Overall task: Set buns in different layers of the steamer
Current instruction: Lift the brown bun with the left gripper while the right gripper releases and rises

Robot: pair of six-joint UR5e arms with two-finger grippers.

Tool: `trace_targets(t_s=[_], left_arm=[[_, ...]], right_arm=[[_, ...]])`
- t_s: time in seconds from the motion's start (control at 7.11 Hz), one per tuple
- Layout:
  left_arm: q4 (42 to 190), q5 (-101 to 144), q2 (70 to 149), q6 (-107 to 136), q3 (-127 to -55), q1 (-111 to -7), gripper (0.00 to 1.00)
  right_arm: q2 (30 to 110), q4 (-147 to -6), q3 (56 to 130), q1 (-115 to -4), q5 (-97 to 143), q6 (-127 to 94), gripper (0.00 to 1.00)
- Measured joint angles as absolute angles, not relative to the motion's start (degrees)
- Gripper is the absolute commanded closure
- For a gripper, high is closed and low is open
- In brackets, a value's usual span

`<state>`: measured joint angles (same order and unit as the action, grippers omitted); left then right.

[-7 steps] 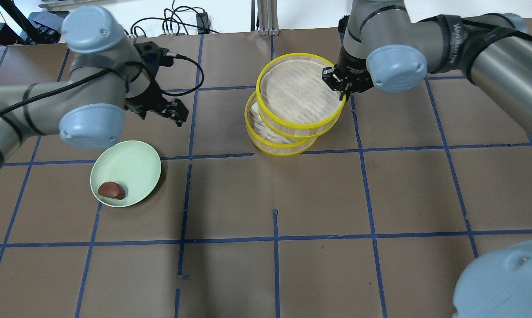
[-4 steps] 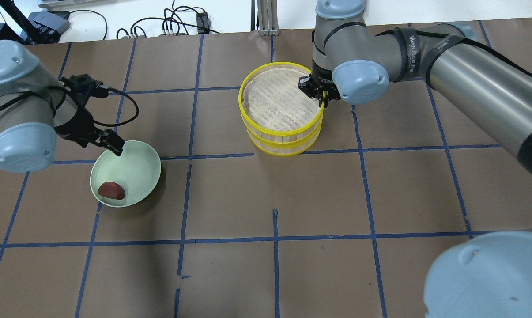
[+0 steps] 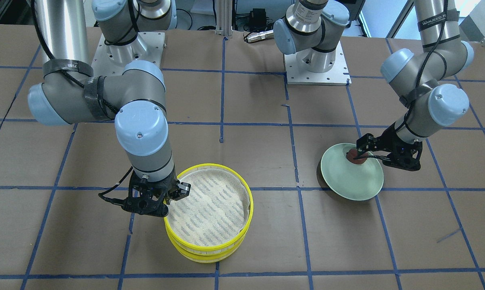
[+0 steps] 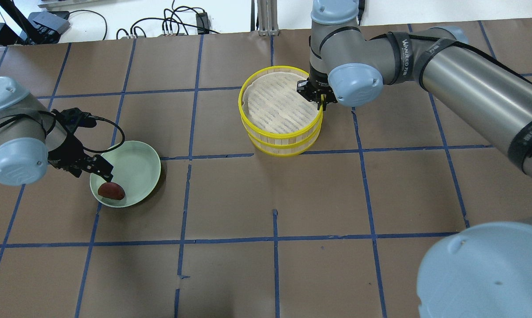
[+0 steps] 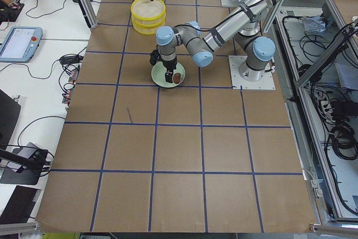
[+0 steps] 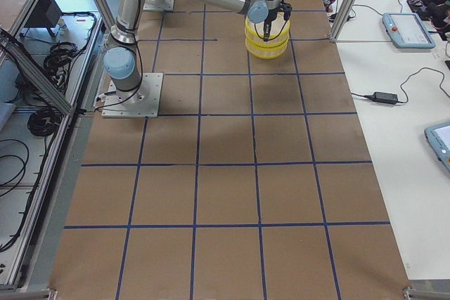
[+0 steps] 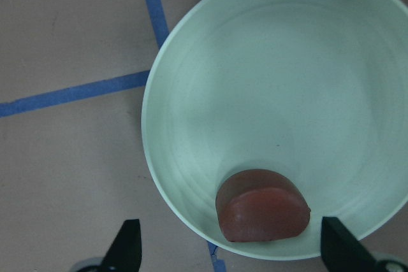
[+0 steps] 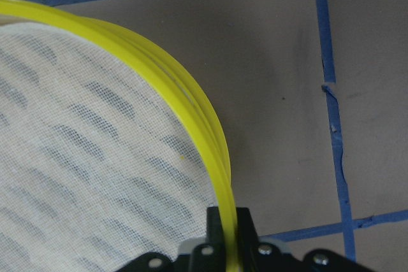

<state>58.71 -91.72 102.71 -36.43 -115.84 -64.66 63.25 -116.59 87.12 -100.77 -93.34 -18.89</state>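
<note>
Grab-the-bun step. Left gripper (image 7: pixel 233 250) hangs over the plate (image 7: pixel 268 62) near the desk's left edge, fingers wide apart and empty, straddling the brown bun (image 7: pixel 262 205). The bun sits close to the plate's rim, so come down straight, keep both fingers clear of the rim, and close softly. Right gripper (image 4: pixel 321 98) is pinched on the rim of the top steamer tray (image 4: pixel 288 130), stacked on the lower tray toward the far edge. White bun not in view.
</note>
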Motion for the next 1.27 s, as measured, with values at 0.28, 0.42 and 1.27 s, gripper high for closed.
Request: trace_targets(t_s=[0.28,0.42,1.27], left_arm=[[58.35,-91.43,104.22,-31.60,-115.89,-66.83,0.02],[58.41,-91.70,104.48,-30.46,-116.04,-67.77,0.06],[58.58,-92.01,104.85,-29.66,-118.87,-68.29,1.00]], right_arm=[[63.14,-116.55,87.14,-100.70,-94.24,-18.65,0.87],[63.13,-116.54,87.15,-100.64,-94.18,-18.75,0.86],[62.72,-117.02,87.29,-100.39,-93.41,-19.70,0.19]])
